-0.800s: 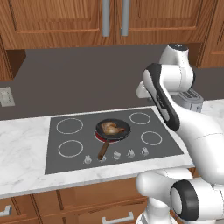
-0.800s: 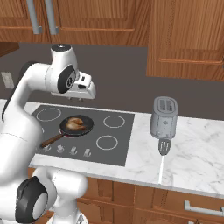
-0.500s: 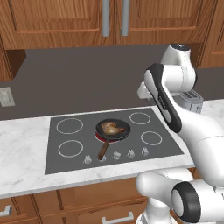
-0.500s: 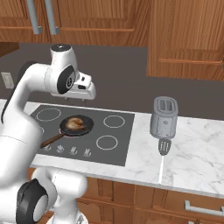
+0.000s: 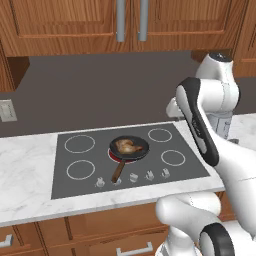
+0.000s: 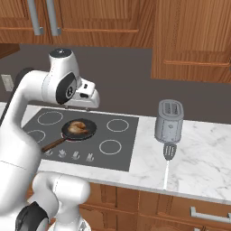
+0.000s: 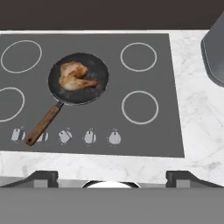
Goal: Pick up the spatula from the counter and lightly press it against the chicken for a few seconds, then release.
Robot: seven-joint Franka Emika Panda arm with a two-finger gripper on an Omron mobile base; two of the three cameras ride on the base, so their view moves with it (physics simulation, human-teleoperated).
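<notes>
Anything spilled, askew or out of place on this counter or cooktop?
Nothing stands out. The browned chicken piece lies inside the dark round frying pan on the grey cooktop. The grey-headed spatula lies flat on the white marble counter in front of the silver toaster.

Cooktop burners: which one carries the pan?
The centre burner, glowing red under the pan holding the chicken; the four corner rings are bare.
</notes>
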